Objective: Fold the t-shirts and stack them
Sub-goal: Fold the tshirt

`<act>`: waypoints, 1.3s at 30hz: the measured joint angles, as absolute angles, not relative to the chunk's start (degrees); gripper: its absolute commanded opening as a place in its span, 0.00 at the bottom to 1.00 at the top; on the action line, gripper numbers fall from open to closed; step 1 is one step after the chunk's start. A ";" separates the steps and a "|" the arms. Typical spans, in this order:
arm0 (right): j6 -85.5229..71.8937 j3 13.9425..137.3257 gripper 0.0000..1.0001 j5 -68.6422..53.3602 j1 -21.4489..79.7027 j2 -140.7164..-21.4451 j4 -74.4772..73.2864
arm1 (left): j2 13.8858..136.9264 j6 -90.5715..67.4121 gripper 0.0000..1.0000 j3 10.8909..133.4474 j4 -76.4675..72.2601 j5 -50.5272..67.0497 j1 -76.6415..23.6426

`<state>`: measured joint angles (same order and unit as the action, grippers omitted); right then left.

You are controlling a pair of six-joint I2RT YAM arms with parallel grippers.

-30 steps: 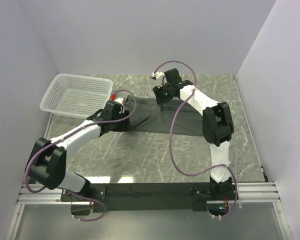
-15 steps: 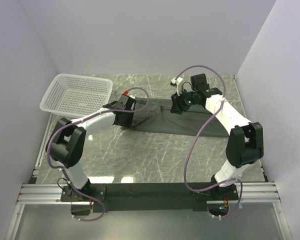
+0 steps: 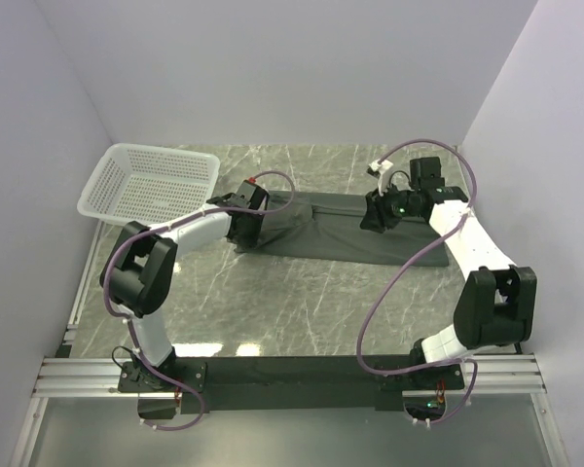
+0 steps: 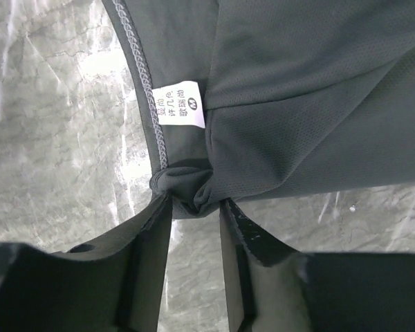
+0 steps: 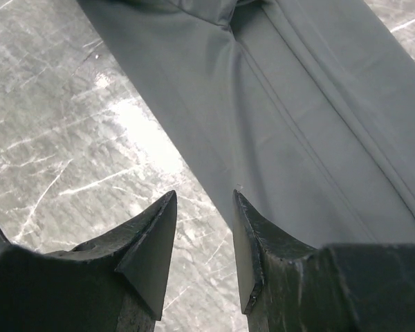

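Two fingers of the left gripper (image 4: 192,204) are pinching a small wad of the t-shirt (image 4: 297,104) at the collar seam, just beside the white neck label (image 4: 181,104). The hold is looking shallow: only a knot of cloth is sitting between the tips, so a pull is likely risking a slip, or lifting one layer while the rest is staying behind.

Further out, the right gripper (image 5: 205,200) is hanging with its jaws parted and nothing between them, over the shirt's edge where it is meeting the table (image 3: 302,302). With that end unheld, any lift from the left is probably going to drag the cloth sideways and spoil the fold. If the right jaws are coming down off the edge, they may be closing on bare marble.

The shirt is lying as a long narrow band across the far middle of the table, with the white mesh basket (image 3: 146,185) sitting near its left end.
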<state>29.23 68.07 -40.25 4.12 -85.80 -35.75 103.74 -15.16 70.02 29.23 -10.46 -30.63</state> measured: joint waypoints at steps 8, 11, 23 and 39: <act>29.52 66.04 0.45 -41.56 1.41 -83.70 -36.56 | 103.85 -15.25 0.31 70.13 29.87 -9.63 -30.63; 29.50 66.04 0.45 -41.74 0.82 -83.46 -36.56 | 104.62 -15.42 0.01 70.85 30.26 -9.58 -30.63; 31.51 63.29 0.44 -39.92 0.69 -81.95 -37.17 | 107.04 -11.66 0.01 80.05 35.51 -10.39 -30.61; 33.71 61.39 0.39 -27.46 0.71 -92.07 -37.10 | 109.56 -11.53 0.01 82.85 40.75 -2.48 -26.55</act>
<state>33.71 61.39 -27.46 0.71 -92.07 -37.10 109.56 -11.53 82.85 40.75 -2.48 -26.55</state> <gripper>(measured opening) 0.392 0.015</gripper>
